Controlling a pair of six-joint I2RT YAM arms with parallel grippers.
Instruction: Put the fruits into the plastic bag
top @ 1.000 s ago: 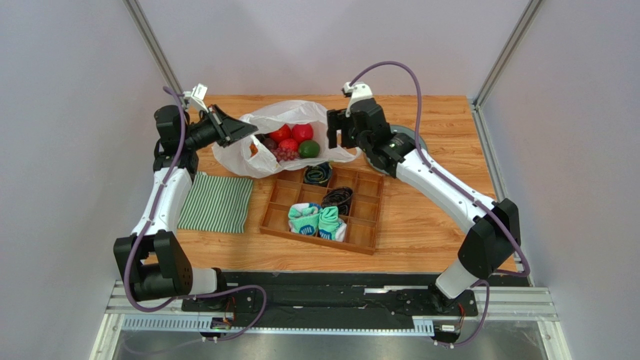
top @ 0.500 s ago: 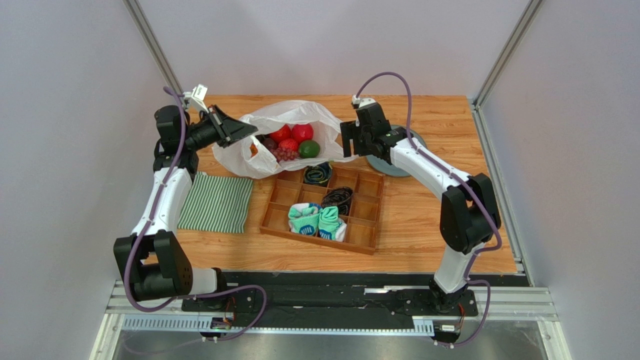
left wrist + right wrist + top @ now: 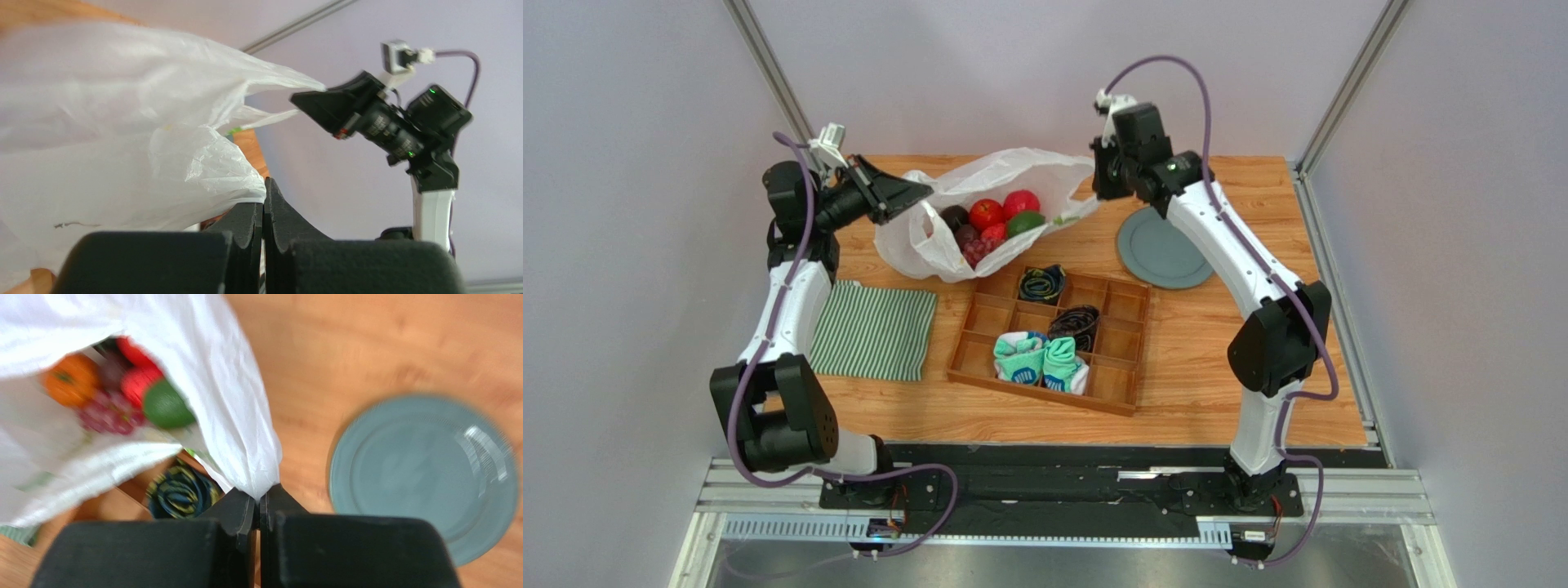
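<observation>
The white plastic bag (image 3: 1014, 172) hangs stretched between both grippers above the back of the table, its mouth open. Inside lie the fruits: three red ones (image 3: 987, 212), a green one (image 3: 1026, 224), a dark purple one (image 3: 952, 217) and grapes (image 3: 974, 248). The right wrist view also shows the orange pumpkin-like fruit (image 3: 72, 380) beside the grapes. My left gripper (image 3: 913, 192) is shut on the bag's left edge (image 3: 202, 177). My right gripper (image 3: 1097, 184) is shut on a bunched right edge of the bag (image 3: 245, 447).
A grey-blue plate (image 3: 1163, 249) lies on the table under the right arm. A wooden compartment tray (image 3: 1124, 325) holding rolled socks (image 3: 1044, 359) sits in the middle. A green-and-white striped cloth (image 3: 879, 331) lies at the left.
My right gripper closed on the bag's right edge and rose toward the back wall. The bag lifted and stretched between both grippers. The left gripper moved slightly up and left.
</observation>
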